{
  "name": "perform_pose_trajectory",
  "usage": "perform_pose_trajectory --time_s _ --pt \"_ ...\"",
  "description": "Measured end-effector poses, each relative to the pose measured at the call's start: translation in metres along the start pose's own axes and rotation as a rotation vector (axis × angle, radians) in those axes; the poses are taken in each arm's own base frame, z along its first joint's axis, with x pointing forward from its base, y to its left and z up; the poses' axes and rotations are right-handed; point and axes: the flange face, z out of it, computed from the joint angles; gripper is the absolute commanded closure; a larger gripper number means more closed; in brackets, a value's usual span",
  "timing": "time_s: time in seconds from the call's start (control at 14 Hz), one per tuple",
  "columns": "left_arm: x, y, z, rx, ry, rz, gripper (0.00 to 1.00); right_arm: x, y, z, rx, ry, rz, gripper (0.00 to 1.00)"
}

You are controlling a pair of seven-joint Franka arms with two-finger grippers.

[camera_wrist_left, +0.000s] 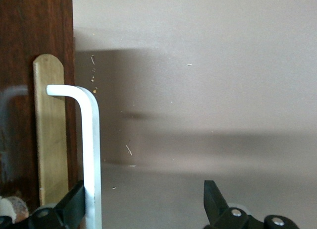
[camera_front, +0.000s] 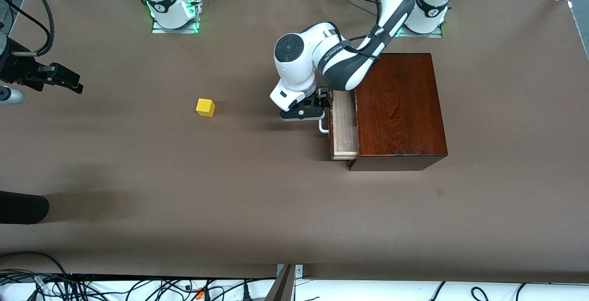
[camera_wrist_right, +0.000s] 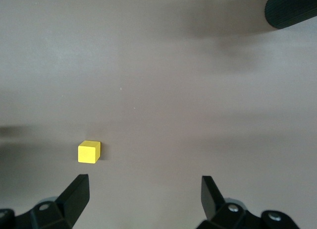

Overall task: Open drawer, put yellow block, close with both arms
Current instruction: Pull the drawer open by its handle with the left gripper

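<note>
Lowest in mid-frame, finds the drawer [camera_front: 344, 124] drawn partway out of its mahogany box [camera_front: 400, 107], tray bared to take the load. Just above, catches the left gripper [camera_wrist_left: 143, 194] spread loose about the white handle [camera_front: 323, 128], one finger [camera_wrist_left: 74, 201] hard by the bar, clamping nothing. To the left, toward the right arm's end, leaves the yellow block [camera_front: 205, 107] alone on the table [camera_front: 276, 209], well apart from the drawer. At the frame's edge, holds the right gripper [camera_front: 73, 83] wide and empty over the table, facing the block, likely poised for the pick.
</note>
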Motion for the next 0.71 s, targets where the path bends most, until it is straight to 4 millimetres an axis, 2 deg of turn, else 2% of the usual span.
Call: perform_pose_trajectory --time_s 0.36,0.71 --pt "0.002 0.004 -0.005 -0.021 0.005 -0.004 0.0 0.0 0.0 0.0 0.0 -0.001 0.0 0.0" --pt "0.005 0.007 -0.032 -0.004 -0.003 -0.01 0.0 0.0 0.0 0.0 0.0 -0.001 0.0 0.0"
